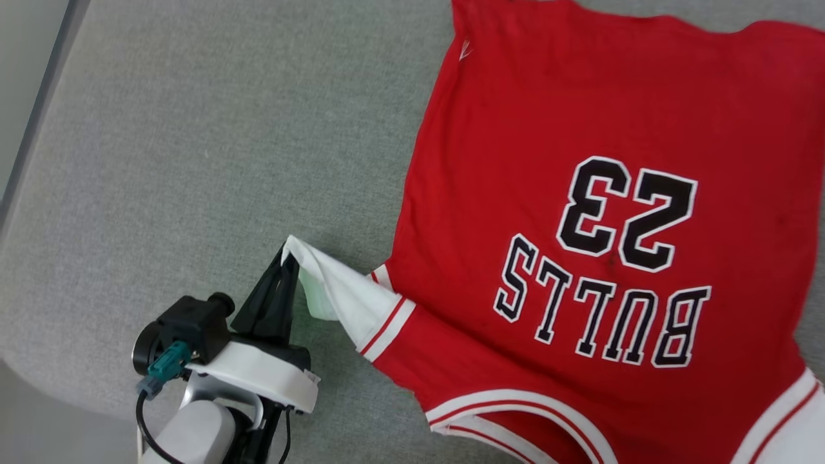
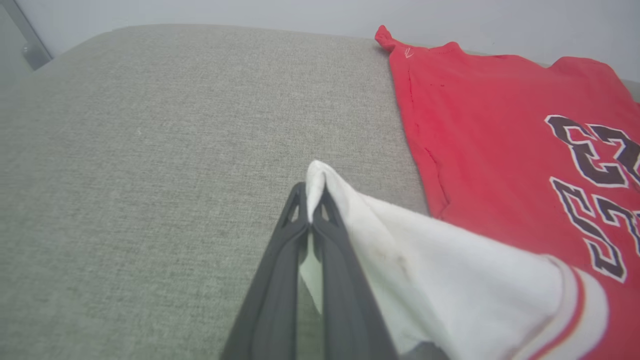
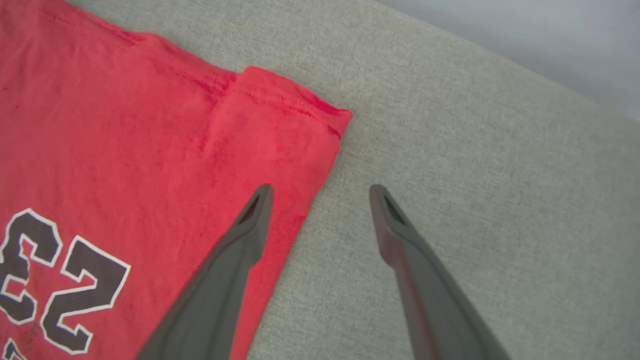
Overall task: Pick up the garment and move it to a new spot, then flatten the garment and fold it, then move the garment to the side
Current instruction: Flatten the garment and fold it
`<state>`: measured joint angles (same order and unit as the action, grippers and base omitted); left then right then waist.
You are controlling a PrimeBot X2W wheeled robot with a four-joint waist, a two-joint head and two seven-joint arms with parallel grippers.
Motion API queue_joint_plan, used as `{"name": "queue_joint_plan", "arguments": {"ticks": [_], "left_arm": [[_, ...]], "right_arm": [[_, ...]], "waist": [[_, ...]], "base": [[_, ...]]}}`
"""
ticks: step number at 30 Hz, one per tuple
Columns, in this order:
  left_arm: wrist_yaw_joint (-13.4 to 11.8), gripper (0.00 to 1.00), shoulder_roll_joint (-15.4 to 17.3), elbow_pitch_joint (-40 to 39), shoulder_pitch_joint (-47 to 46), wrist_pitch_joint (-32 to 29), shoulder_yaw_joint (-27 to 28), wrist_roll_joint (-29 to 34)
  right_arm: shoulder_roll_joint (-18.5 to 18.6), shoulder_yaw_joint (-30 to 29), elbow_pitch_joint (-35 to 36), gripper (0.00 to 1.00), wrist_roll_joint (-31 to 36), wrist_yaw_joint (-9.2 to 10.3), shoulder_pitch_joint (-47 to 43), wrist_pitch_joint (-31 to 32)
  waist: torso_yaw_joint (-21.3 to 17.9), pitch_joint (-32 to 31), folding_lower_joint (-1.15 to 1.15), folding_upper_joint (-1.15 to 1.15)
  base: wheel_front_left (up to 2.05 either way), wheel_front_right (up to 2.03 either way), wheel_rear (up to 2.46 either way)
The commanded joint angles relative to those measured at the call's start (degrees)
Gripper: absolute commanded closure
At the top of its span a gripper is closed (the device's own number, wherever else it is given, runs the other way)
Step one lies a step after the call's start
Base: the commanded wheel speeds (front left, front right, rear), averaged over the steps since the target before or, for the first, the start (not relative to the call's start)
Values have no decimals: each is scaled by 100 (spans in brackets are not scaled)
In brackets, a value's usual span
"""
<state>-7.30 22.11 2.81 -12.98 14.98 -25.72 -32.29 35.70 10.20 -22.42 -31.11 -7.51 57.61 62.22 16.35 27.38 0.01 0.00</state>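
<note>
Shirt cut off by the head view's top, right and bottom edges, collar half lost at the bottom edge, sleeve tip hidden between the closed fingers of the left gripper, number clipped at the right wrist view's left edge

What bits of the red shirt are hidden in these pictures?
1. Head view: the shirt runs off the bottom and right edges, so its collar and other sleeve are partly cut off.
2. Left wrist view: the pinched bit of sleeve is hidden inside the shut left gripper.
3. Right wrist view: the left edge cuts the number; whether the open right gripper touches the shirt is unclear.
</note>
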Motion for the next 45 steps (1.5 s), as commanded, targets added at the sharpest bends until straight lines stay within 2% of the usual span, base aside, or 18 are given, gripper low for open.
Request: {"name": "queue_joint_plan", "arguments": {"ticks": [1, 10, 16, 17, 18, 19, 26, 32, 39, 45], "left_arm": [[65, 100, -89, 11, -130, 29, 41, 55], [320, 100, -384, 106, -314, 29, 230, 305], [471, 100, -562, 212, -343, 29, 352, 450], [483, 100, -584, 227, -339, 29, 366, 480], [509, 100, -599, 242, -335, 29, 387, 503], [523, 100, -608, 256, -323, 29, 415, 520], [560, 100, -679, 346, -139, 28, 568, 640], [535, 100, -633, 427, 122, 23, 651, 687], [435, 100, -487, 487, 526, -28, 688, 650], [317, 100, -350, 431, 924, -99, 757, 573]], "right_arm": [[-28, 1, -101, 0, 138, 4, 170, 122], [-398, -274, -703, 0, 561, 3, 411, 197], [-321, -175, -1084, 0, 729, 6, -149, 314], [-302, -184, -1096, 27, 727, 7, -204, 304], [-273, -180, -1074, 91, 736, 7, -231, 261], [-253, -179, -1048, 100, 731, 7, -231, 216], [-232, -88, -794, 100, 543, 6, -30, -304], [21, 319, -557, 100, 177, 6, -225, -677], [633, 840, 39, 100, -511, 6, -1147, -953], [1043, 943, 593, 100, -1058, 6, -2328, -1149]], "waist": [[228, 297, -1, 0], [390, 699, -1, 0], [392, 740, -1, 0], [386, 735, -1, 0], [377, 725, -1, 0], [363, 710, -1, 0], [184, 376, -1, 0], [-34, -209, -1, 0], [-356, -975, -1, 0], [-739, -1505, -1, 0]], "base": [[0, 0, 0], [0, 0, 0], [0, 0, 0], [0, 0, 0], [0, 0, 0], [0, 0, 0], [0, 0, 0], [0, 0, 0], [0, 0, 0], [0, 0, 0]]}}
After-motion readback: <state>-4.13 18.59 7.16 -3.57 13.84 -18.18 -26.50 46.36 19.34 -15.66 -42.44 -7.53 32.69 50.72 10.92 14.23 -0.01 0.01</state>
